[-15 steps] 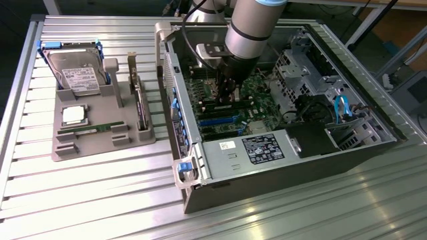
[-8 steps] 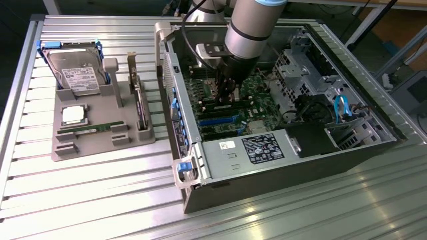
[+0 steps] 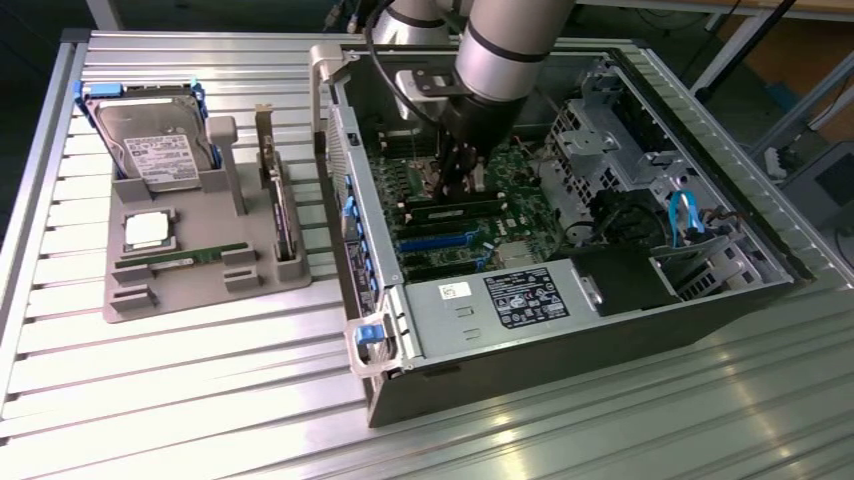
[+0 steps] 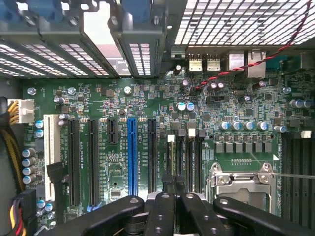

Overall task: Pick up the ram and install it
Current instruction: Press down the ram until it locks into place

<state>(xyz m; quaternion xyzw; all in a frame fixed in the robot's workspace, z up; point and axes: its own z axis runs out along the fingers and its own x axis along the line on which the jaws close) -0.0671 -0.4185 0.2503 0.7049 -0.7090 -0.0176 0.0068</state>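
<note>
Table: a ribbed metal top [image 3: 200, 400] is seen.
On it: a grey tray [image 3: 200, 300], an open computer case [image 3: 561, 330].

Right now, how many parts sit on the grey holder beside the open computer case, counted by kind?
On the grey holder:
hard drive: 1
processor chip: 1
ram stick: 1
expansion card: 1
Total: 4
</note>
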